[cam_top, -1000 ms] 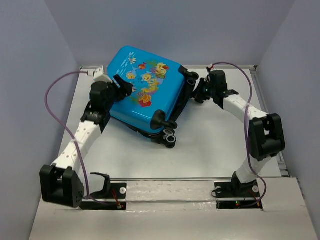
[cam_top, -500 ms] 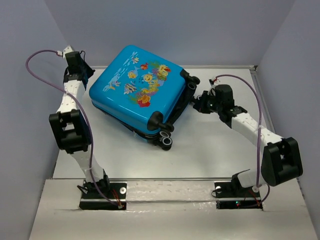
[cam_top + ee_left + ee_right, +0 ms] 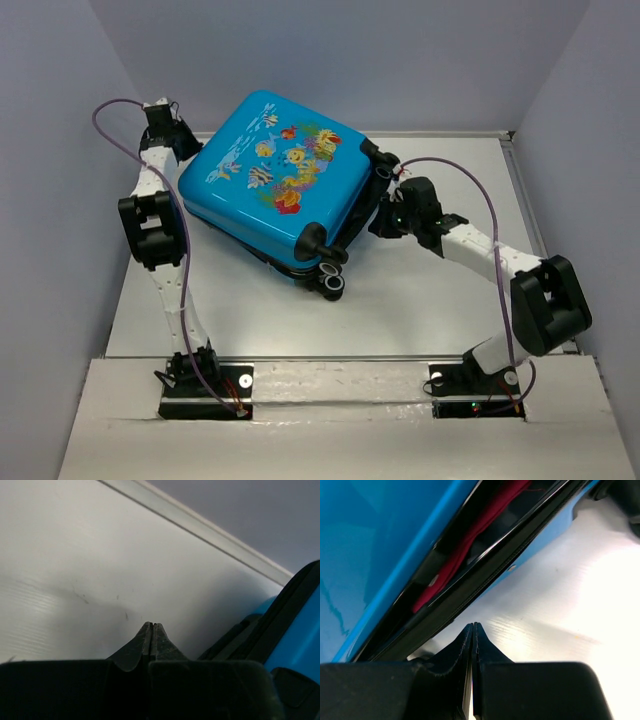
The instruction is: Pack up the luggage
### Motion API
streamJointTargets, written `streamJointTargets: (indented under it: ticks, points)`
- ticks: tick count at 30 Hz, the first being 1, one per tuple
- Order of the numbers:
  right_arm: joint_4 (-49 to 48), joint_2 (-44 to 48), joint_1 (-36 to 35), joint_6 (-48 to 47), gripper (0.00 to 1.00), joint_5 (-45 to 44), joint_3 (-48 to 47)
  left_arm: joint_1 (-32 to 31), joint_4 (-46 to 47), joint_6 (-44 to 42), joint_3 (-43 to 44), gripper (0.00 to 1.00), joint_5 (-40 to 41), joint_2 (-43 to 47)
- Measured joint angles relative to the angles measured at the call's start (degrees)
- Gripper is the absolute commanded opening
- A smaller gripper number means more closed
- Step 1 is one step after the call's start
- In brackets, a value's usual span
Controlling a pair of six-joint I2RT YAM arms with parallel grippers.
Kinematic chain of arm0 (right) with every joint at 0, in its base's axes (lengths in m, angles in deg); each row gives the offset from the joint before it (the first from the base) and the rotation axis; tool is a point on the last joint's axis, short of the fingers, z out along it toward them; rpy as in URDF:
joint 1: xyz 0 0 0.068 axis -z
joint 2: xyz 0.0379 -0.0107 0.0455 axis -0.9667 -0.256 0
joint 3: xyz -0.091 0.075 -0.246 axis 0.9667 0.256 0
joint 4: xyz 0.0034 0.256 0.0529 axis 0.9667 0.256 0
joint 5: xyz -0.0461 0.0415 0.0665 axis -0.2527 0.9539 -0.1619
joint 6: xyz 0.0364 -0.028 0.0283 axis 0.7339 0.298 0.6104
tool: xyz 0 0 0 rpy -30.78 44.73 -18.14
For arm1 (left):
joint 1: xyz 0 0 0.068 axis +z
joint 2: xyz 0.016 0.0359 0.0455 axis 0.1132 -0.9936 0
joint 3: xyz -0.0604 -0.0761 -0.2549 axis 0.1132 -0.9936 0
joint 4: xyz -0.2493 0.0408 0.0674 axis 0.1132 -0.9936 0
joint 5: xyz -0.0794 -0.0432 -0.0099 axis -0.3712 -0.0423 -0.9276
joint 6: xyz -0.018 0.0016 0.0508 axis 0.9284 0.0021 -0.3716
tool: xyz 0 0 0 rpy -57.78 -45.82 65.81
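We note a matte white tabletop (image 3: 420,300), boxed in by plain pale lilac walls (image 3: 400,50). A pale metal rail (image 3: 470,133) runs along its far edge. A strip of red fabric (image 3: 470,545) sits in a dark slot.

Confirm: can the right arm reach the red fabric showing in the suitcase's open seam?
Probably yes. The right pincer, shut, points straight at the seam of the suitcase, with only a strip of table between its tips and the red fabric. The gap looks narrow, though.
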Motion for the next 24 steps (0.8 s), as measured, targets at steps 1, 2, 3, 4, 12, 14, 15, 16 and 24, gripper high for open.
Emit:
streamJointTargets:
  ticks: [1, 2, 3, 4, 12, 14, 15, 16, 24]
  points:
    - [0.2, -0.9, 0.0, 0.0, 0.07, -0.4, -0.6, -0.1, 0.1, -0.2, -0.9, 0.06, -1.0, -0.2]
    - [0.4, -1.6, 0.1, 0.0, 0.07, -0.6, -1.3, -0.3, 0.3, -0.3, -1.7, 0.06, -1.9, -0.3]
    - [0.5, -2.4, 0.1, -0.1, 0.07, -0.8, -2.1, -0.6, 0.9, -0.2, -2.4, 0.06, -2.2, -0.3]
    - [0.6, -3.1, 0.1, -0.2, 0.07, -1.1, -3.0, -0.7, 2.4, -0.2, -3.3, 0.06, -2.7, -0.3]
    - [5.2, -10.0, 0.6, -1.4, 0.07, -4.8, -11.0, -0.2, 15.2, 3.1, -29.6, 0.06, -1.0, 13.3]
    - [6.6, -12.0, 1.2, -1.7, 0.07, -6.1, -12.5, -0.3, 18.3, 5.6, -37.3, 0.06, 0.5, 17.9]
    - [7.0, -13.2, 1.6, -1.7, 0.07, -6.5, -13.0, -0.2, 20.8, 7.0, -42.2, 0.06, 0.9, 21.1]
    - [7.6, -14.2, 1.9, -1.9, 0.07, -7.1, -13.7, -0.3, 22.6, 8.3, -46.0, 0.06, 1.4, 23.4]
    - [12.1, -17.9, 4.3, -7.1, 0.07, -11.2, -20.2, -4.7, 29.3, 15.0, -70.7, 0.06, 10.7, 42.7]
